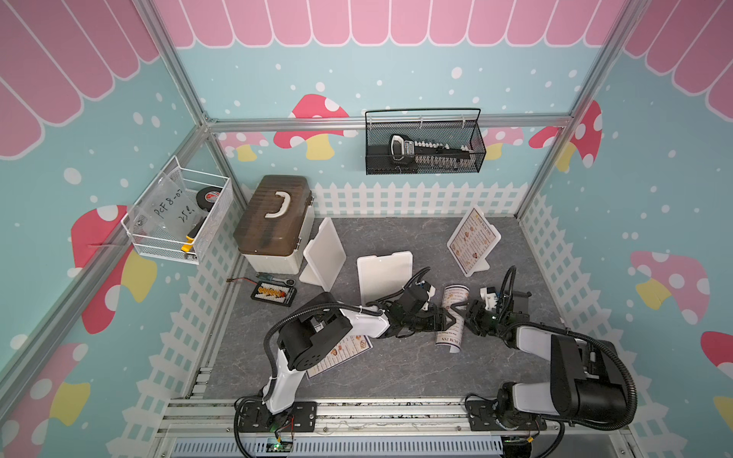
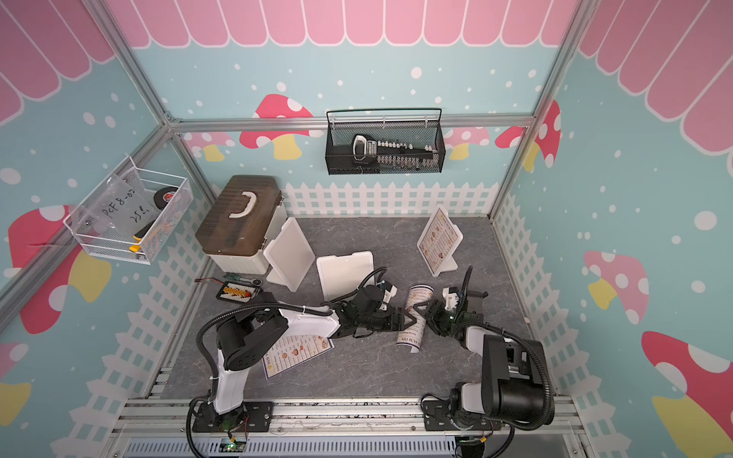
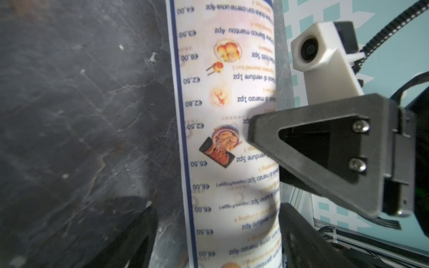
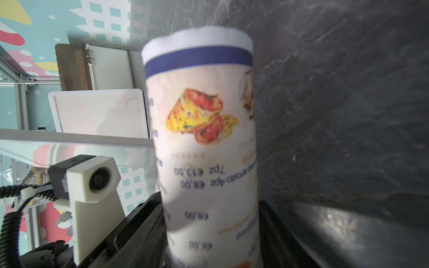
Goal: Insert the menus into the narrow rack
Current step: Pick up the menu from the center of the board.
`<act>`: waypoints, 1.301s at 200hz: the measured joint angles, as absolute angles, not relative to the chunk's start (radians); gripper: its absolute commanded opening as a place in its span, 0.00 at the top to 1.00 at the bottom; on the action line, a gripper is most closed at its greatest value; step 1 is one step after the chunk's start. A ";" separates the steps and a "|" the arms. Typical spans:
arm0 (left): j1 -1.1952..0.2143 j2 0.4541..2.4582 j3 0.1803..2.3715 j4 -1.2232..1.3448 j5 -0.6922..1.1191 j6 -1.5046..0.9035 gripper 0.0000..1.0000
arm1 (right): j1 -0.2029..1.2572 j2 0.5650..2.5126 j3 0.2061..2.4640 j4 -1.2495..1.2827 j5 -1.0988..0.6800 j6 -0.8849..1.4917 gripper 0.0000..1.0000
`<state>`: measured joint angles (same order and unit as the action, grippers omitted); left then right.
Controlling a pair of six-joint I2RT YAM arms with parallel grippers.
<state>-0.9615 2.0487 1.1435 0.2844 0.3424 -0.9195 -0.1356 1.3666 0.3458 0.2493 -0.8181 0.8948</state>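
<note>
The step now looks like a pass of one curled menu (image 1: 455, 296) from arm to arm. The left gripper (image 3: 216, 206) has its jaws apart. One jaw stands clear of the sheet with table showing in the gap, and the other is right at its far edge. The right gripper (image 4: 211, 199) has a jaw on each side of the roll, and they look pressed on it, so I think this arm has the menu. The menu sits between both pairs of jaws, bent into a tube. A second menu (image 1: 472, 238) stands in a white stand (image 1: 482, 270), well past the right jaws, and I think that stand is one of the racks. A third menu (image 1: 349, 351) lies flat on the table, back behind the left jaws, under that arm. Next, the left jaws should close on the menu. Then an arm must carry the roll to an empty white stand, let it flatten, and line its edge up with the thin slot.
</note>
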 measured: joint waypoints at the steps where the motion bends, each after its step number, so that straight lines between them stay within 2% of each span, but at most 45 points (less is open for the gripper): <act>1: -0.961 2.049 1.143 0.283 0.341 -0.920 0.15 | -0.136 1.366 0.346 0.249 -0.818 0.895 0.42; 43: -0.958 2.049 1.143 0.274 0.338 -0.920 0.12 | -0.136 1.363 0.338 0.289 -0.827 0.908 0.44; 94: -0.957 2.049 1.143 0.293 0.360 -0.929 0.01 | -0.136 1.358 0.326 0.372 -0.862 0.945 0.44; 139: -0.943 2.049 1.137 0.332 0.386 -0.936 0.01 | -0.136 1.328 0.326 0.420 -0.893 0.962 0.44; 195: -0.928 2.016 1.097 0.397 0.407 -0.940 0.10 | -0.136 1.311 0.327 0.411 -0.895 0.953 0.40; 260: -0.922 2.001 1.077 0.439 0.410 -0.944 0.16 | -0.136 1.259 0.357 0.160 -0.780 0.821 0.29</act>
